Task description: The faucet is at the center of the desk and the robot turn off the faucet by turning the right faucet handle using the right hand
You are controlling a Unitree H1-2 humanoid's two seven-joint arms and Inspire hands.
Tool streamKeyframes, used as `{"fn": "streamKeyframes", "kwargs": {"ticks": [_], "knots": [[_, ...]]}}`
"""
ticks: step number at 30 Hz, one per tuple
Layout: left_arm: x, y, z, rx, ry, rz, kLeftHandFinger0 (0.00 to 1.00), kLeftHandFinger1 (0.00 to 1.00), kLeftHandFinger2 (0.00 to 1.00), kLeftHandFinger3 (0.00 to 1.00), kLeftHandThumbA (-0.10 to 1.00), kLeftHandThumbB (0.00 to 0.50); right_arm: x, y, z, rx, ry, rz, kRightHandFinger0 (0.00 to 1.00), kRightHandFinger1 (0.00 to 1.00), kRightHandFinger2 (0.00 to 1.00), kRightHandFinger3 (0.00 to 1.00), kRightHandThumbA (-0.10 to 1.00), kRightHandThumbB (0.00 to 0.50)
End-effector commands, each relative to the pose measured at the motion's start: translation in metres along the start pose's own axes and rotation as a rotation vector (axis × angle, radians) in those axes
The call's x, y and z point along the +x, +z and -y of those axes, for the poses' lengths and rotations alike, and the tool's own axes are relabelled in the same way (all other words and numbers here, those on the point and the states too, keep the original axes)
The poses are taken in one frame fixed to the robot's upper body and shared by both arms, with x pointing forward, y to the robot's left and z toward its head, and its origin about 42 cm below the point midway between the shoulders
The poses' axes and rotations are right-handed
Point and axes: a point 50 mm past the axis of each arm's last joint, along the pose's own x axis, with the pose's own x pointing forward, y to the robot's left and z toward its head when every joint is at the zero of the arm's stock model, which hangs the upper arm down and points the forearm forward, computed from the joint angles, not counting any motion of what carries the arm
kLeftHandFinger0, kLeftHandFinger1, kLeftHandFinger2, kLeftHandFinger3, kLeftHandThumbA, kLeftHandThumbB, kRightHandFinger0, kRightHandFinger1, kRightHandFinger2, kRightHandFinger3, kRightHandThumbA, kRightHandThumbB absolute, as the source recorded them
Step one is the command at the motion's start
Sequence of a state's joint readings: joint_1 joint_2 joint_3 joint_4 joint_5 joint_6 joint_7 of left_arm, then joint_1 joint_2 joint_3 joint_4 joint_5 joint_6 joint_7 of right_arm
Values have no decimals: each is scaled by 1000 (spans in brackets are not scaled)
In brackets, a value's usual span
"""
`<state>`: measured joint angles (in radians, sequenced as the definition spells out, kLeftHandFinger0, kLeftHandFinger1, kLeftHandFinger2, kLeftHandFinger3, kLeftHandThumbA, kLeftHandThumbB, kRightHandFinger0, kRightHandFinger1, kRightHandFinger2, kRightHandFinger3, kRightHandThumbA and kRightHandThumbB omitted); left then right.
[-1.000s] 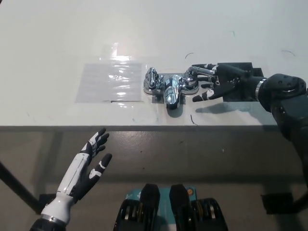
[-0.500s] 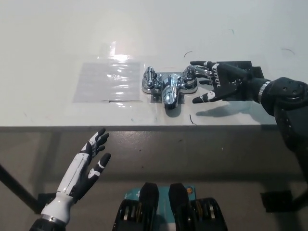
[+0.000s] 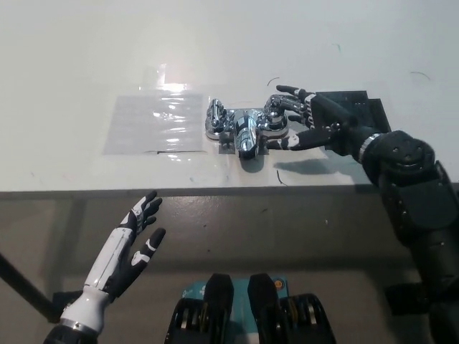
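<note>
A chrome faucet (image 3: 244,129) stands at the middle of the white desk (image 3: 86,64), with a left handle (image 3: 215,116) and a right handle (image 3: 276,118). My black right hand (image 3: 312,118) reaches in from the right, its spread fingers around the right handle and touching it. My white left hand (image 3: 133,244) rests open below the desk's front edge at the lower left, away from the faucet.
A clear plastic sheet (image 3: 154,122) lies flat on the desk left of the faucet. Flat black patches lie on the desk behind my right hand. The desk's front edge (image 3: 215,192) runs across the middle of the view.
My right hand has moved left and closed in around the right handle. The whole picture has shifted a little to the left. The left hand has stayed put.
</note>
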<state>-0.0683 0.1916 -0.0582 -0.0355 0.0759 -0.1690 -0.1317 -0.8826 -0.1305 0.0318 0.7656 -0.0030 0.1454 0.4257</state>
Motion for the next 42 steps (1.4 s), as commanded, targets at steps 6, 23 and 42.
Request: {"fn": "streamKeyframes", "kwargs": {"ticks": [6,23,42], "knots": [[1,11,-8,7,-7,40,1000,1000,1000,1000,871,233,28,35,-57,74,-38,158,1000,1000,1000,1000,1000,265],[1,13,-11,13,-7,41,1000,1000,1000,1000,878,232,17,40,-136,1,-432,146,1000,1000,1000,1000,1000,221],[-5,10,-13,16,-11,26,1000,1000,1000,1000,890,234,13,35,-184,-52,-775,246,1000,1000,1000,1000,1000,121]]}}
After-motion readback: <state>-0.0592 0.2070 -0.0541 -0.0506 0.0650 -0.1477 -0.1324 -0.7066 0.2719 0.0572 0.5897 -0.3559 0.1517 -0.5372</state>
